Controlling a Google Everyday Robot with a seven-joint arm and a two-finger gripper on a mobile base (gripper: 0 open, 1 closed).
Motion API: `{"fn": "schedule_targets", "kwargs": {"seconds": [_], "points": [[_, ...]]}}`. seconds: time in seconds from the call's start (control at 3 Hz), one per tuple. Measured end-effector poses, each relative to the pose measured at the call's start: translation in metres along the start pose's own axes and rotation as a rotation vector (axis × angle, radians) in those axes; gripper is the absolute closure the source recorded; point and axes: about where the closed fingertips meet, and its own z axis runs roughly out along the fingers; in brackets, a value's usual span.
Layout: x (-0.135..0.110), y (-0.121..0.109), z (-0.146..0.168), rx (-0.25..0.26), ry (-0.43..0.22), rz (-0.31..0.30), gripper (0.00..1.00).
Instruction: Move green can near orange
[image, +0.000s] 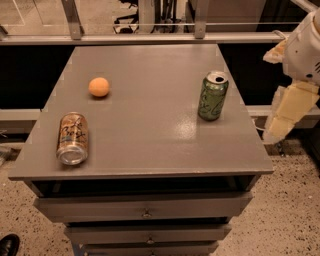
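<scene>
Green drinks can with pale scribbled lettering (213, 96) stands upright on the right side of the grey bench (150, 135), long axis vertical and silver top up. The small round orange fruit (99, 87) sits well apart at left rear. The pale cream gripper (290, 107) hangs beyond the bench's right edge, its arm cut off by the frame; jaws' state cannot be told, and the can is to its left, not touching.

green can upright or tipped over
Upright: the green can stands on its base on the table, silver top facing up. The gripper hangs off the table's right edge, away from it.
</scene>
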Motion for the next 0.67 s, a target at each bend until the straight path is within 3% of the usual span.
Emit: {"fn": "schedule_targets", "kwargs": {"seconds": [0.67], "points": [[-0.014,-0.049,0.045,0.016,-0.206,0.082,0.0]]}}
